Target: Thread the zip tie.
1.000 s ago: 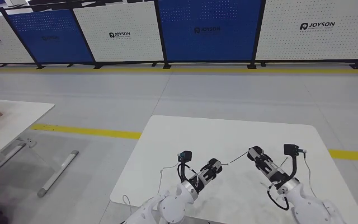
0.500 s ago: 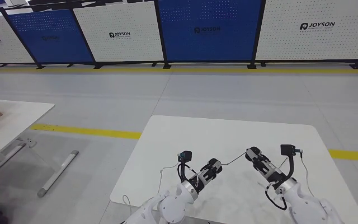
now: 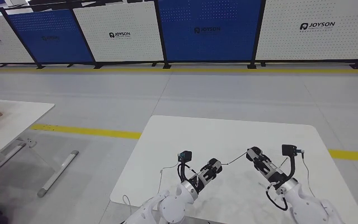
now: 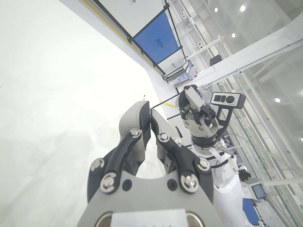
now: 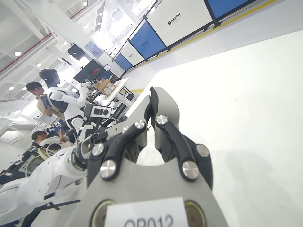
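The zip tie [image 3: 235, 158] is a thin black strip stretched in the air between my two grippers, above the front part of the white table [image 3: 224, 131]. My left gripper [image 3: 218, 164] is shut on one end. In the left wrist view the zip tie [image 4: 165, 100] runs from the shut left gripper [image 4: 150, 109] across to the right gripper [image 4: 187, 90]. My right gripper [image 3: 249, 152] is shut on the other end. In its own wrist view the right gripper [image 5: 151, 92] has its pads pressed together, and the strip between them is mostly hidden.
Both arms hang near the table's front edge, with bare tabletop beyond them. Another white table [image 3: 17, 112] stands to the left across the floor. A grey bar [image 3: 57, 173] lies on the floor. Blue and white panels [image 3: 207, 31] line the back.
My right arm has shifted slightly toward the left gripper, keeping its hold on the zip tie. The left arm has stayed still.
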{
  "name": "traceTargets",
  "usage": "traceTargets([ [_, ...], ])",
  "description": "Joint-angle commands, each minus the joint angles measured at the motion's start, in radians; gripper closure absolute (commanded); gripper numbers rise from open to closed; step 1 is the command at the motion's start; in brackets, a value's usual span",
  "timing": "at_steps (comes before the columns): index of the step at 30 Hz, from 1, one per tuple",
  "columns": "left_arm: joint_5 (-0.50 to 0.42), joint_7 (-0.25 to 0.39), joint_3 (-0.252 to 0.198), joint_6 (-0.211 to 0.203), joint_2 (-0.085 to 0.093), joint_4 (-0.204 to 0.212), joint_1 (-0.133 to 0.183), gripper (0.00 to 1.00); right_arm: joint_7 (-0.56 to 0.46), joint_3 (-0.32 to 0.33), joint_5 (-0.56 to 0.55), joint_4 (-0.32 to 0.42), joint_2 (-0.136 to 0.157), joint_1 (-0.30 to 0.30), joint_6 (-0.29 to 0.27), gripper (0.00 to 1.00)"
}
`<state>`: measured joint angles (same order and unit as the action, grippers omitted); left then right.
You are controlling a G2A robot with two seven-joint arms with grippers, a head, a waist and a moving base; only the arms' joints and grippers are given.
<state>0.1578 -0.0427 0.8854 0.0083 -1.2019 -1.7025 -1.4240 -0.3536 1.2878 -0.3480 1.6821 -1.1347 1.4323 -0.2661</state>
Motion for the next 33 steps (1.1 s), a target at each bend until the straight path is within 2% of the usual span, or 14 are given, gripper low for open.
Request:
traceTargets([
  [1,0.000,0.000,0.000,0.000,0.000,0.000,0.000,1.00,-0.001,-0.002,-0.001,0.000,-0.001,-0.001,0.002,1.00],
  [33,0.000,0.000,0.000,0.000,0.000,0.000,0.000,1.00,0.002,0.011,-0.011,0.023,-0.004,0.016,0.000,1.00],
])
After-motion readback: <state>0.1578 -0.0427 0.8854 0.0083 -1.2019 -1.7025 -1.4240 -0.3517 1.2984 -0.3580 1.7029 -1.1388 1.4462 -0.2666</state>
